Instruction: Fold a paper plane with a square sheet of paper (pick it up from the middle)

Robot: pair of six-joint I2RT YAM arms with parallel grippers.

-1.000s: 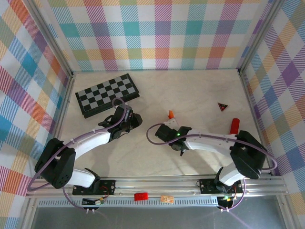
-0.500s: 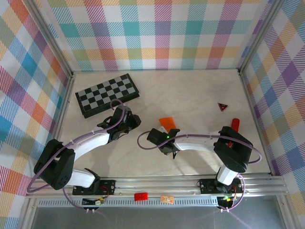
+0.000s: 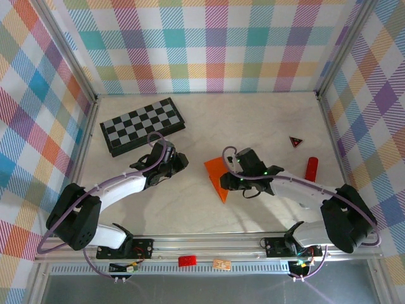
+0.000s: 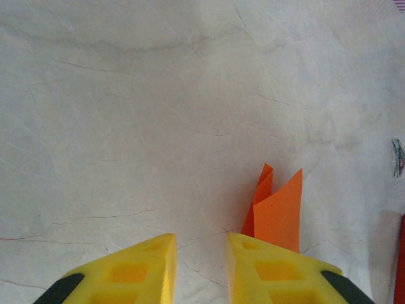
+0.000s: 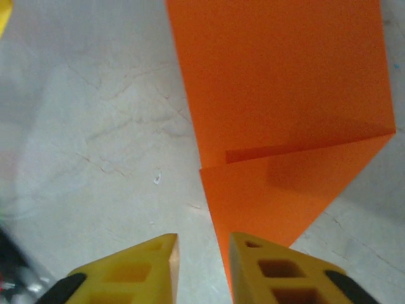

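The square sheet of paper is bright orange and folded into a pointed wedge. It lies flat mid-table, its tip toward the near edge. In the right wrist view the paper shows a diagonal fold flap and runs under the right-hand finger. My right gripper hovers at the paper's right edge. Its jaws stand a little open, with bare table between them. My left gripper sits left of the paper, slightly open and holding nothing. From there the paper shows just past one finger.
A black-and-grey checkerboard lies at the back left. A small dark red triangle and a red cylinder sit at the right. Checked walls close in the table on three sides.
A second ago my right gripper held the paper raised and bunched; it has since opened, and the paper now lies spread on the table. The right wrist turned. The left arm stayed put.
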